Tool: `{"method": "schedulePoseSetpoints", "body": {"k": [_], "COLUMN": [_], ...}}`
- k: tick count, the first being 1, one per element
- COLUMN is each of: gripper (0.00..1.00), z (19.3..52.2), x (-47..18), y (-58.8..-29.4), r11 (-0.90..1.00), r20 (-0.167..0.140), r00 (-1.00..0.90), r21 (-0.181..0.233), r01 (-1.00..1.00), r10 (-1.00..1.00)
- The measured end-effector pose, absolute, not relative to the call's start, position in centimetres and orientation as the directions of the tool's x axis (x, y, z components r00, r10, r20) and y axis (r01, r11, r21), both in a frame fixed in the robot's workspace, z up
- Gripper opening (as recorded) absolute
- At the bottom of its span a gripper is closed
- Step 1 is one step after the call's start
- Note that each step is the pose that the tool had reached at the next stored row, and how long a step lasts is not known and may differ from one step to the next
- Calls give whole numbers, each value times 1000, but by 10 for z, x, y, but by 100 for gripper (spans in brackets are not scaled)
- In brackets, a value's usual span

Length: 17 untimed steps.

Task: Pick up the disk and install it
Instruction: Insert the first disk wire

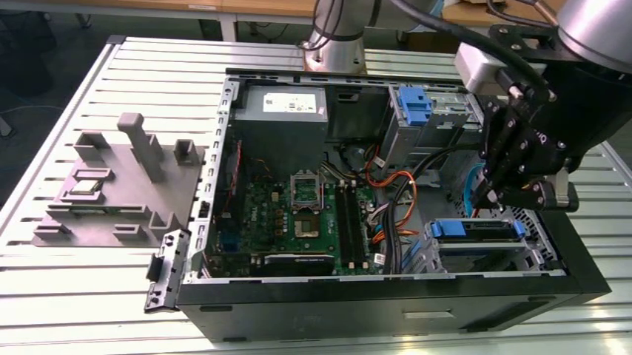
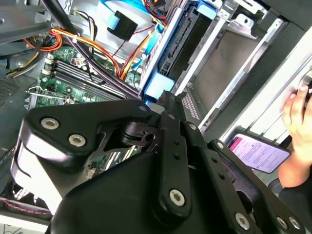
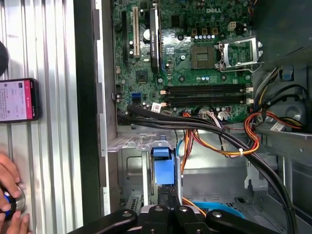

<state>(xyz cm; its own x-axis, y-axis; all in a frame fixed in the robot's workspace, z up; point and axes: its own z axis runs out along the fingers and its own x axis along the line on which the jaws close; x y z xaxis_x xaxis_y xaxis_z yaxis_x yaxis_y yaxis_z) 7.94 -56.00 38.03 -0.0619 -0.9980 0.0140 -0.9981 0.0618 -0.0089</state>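
Slatted metal table (image 1: 89, 296) is carrying an open computer case (image 1: 395, 299). Inside it the disk (image 1: 474, 228) is sitting in the drive bay at the exterior view's right, blue carrier edge up, well apart from 1 other blue caddy (image 1: 415, 103) near the power supply (image 1: 281, 103). The gripper (image 1: 499, 203) is hanging just over that edge; it is shut. Pickup is looking done, while full seating is looking unconfirmed.

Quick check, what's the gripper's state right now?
Gripper: shut; it hangs close over the blue-framed disk.
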Motion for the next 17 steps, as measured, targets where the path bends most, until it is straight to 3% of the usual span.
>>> {"method": "schedulePoseSetpoints", "body": {"k": [17], "gripper": [10], "z": [384], "x": [88], "y": [-560], "r11": [62], "r20": [14], "r00": [-62], "r21": [-10], "r01": [-998], "r10": [-998]}}
